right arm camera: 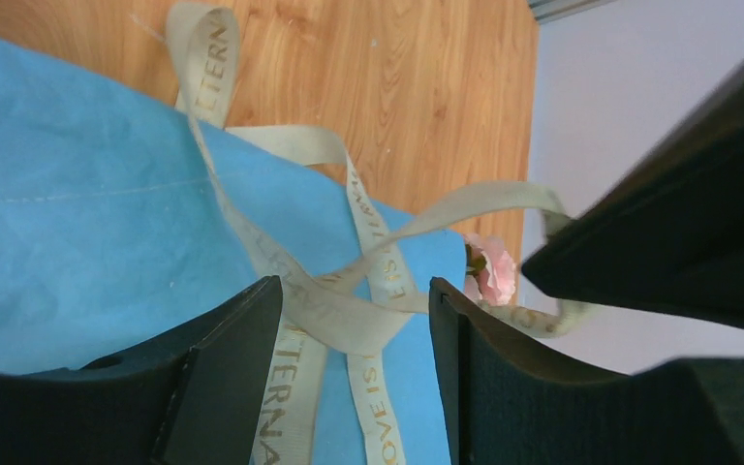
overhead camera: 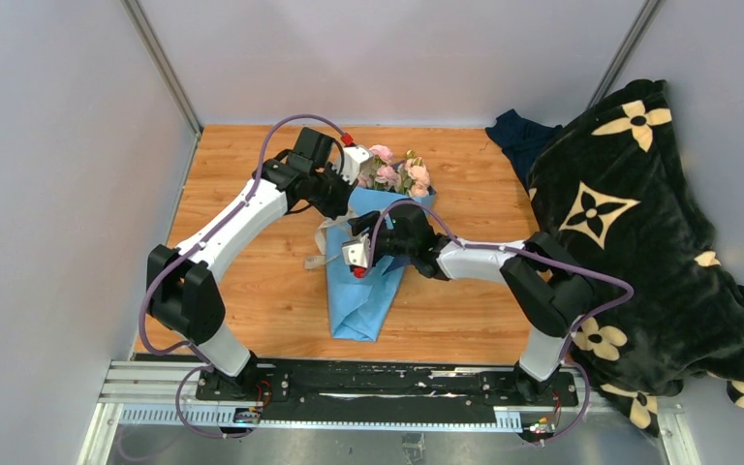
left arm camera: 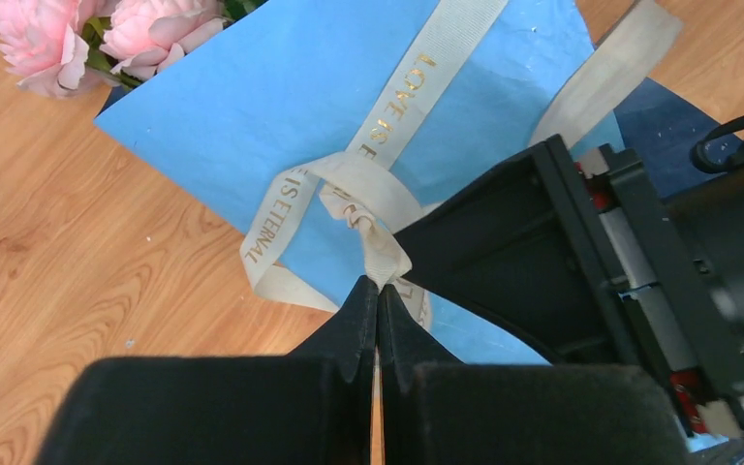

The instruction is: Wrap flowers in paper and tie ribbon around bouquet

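Blue paper (overhead camera: 363, 295) is wrapped around the flowers (overhead camera: 399, 174), laid on the table (overhead camera: 252, 281). Over it the ribbon (left arm camera: 373, 189) is crossed; one strand is pinched by the closed left gripper (left arm camera: 378, 291). The right gripper (right arm camera: 354, 300) is held apart, astride the crossing.

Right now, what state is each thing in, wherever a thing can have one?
Left gripper: jaws shut on the ribbon.
Right gripper: jaws open, over the ribbon's crossing.
Ribbon: crossed over the paper, loosely looped.
Paper: folded around the flowers, lying down.
Flowers: wrapped, heads poking out.
Blanket: crumpled.
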Tool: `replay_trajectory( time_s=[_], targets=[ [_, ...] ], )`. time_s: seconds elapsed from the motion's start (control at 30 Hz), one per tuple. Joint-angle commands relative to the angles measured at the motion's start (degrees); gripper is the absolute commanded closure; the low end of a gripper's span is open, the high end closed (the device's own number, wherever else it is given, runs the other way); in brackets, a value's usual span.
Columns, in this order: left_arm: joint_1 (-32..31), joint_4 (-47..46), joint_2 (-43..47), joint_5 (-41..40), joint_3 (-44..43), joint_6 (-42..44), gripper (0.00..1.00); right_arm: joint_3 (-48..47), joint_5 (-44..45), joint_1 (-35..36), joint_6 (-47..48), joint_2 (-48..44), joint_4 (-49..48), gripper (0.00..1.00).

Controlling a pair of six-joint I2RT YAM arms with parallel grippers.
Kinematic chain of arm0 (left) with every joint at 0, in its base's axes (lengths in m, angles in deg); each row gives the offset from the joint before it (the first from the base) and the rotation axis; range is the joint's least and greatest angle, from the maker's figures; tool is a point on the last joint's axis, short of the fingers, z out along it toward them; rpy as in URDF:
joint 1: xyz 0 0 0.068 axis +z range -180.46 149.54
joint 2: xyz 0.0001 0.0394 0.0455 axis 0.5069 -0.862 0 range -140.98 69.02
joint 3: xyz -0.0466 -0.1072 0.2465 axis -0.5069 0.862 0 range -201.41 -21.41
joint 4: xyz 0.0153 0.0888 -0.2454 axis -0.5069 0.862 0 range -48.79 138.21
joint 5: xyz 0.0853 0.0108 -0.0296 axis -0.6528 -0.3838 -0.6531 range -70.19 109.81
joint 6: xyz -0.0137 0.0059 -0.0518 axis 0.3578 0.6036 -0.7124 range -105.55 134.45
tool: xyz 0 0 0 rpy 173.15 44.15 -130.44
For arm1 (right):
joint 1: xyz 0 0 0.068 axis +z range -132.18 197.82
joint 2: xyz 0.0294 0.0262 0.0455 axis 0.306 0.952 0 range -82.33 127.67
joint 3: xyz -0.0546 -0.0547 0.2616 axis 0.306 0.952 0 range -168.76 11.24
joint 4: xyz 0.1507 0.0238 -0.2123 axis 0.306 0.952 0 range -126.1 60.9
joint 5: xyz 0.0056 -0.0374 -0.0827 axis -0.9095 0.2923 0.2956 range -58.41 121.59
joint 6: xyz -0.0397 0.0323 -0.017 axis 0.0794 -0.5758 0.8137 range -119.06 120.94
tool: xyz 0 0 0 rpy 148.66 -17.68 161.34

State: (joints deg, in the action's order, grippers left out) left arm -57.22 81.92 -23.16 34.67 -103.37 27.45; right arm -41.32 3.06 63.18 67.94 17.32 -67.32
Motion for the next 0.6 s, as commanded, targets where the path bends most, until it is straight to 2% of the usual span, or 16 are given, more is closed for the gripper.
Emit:
replay_trajectory(
  time_s=[0.0,0.17,0.33,0.4,0.5,0.53,0.57],
  targets=[
    [-0.06,-0.64,1.02,0.88,-1.14,-0.38,1.00,-2.60,2.03,0.60,9.91,2.73,9.58,0.37],
    [-0.04,-0.50,0.39,1.10,-1.60,-0.51,1.00,-5.98,2.18,0.51,11.07,4.82,16.87,0.37],
    [-0.04,-0.29,0.19,2.06,-1.64,-0.73,1.00,-6.60,3.68,0.36,5.02,7.37,11.62,0.42],
    [0.07,0.09,0.25,1.87,-1.72,-0.40,1.00,-7.49,3.89,0.13,1.65,7.86,11.53,0.55],
    [1.85,0.37,0.49,2.03,-2.23,-0.72,1.00,-7.76,3.05,-1.02,-5.34,6.72,12.89,0.93],
    [2.87,0.18,0.63,1.58,-2.31,-0.81,1.00,-7.54,2.13,-1.53,-8.11,5.87,13.81,0.99],
    [3.79,-0.15,0.74,0.89,-2.31,-0.86,1.00,-7.38,0.02,-2.24,-11.28,4.94,15.65,1.00]
  ],
)
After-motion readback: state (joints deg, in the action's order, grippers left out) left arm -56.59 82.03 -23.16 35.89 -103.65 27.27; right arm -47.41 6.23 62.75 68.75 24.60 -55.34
